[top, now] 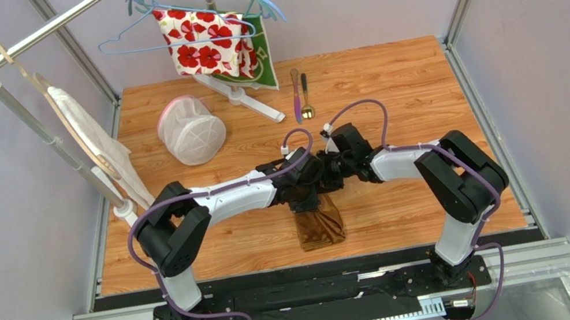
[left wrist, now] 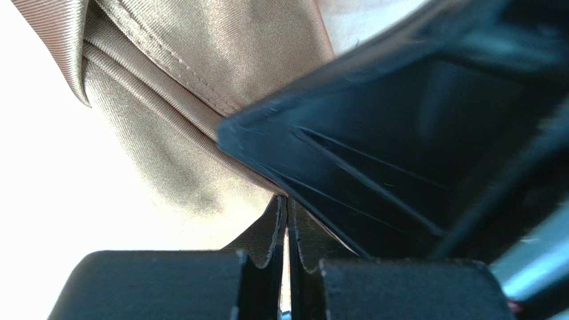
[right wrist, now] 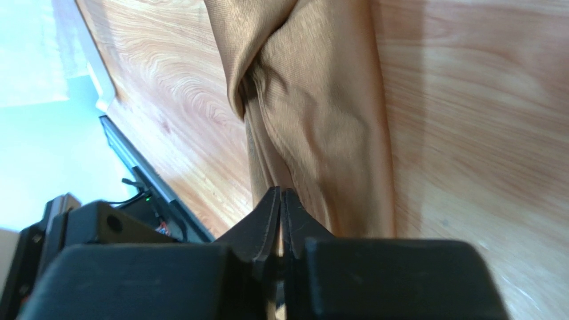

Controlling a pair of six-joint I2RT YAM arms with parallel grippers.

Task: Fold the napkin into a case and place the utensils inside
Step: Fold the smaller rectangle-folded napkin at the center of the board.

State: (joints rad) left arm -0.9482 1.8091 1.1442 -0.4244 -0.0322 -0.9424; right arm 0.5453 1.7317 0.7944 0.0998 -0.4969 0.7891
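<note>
Both arms are meeting over the middle of the bench (top: 425, 82) right now, wrists nearly bumping. The napkin (top: 320, 226) is lying on the bench beneath them, and its lower end is lying flat toward the near edge of the wood. It's folded into a flat strip, not a neat case at all.

The left pincer (left wrist: 286, 215) is sitting with its 2 fingers squeezed together, only a hairline slit between them. The golden satin is running right into the tips, so it's looking like a pinch on the napkin's hem. Something big and black is crowding the right side of that view, and I can't tell exactly what.

The right pincer (right wrist: 280, 200) is doing the same: fingers pressed shut and a folded strip of the napkin feeding straight into them.

The two utensils are lying side by side at the far end of the bench, well apart from the cloth. A white mesh basket (top: 191, 130) is sitting far left. A red-flowered cloth (top: 201, 38) and a green cloth (top: 269, 57) are hanging from hangers on the rack behind.
</note>
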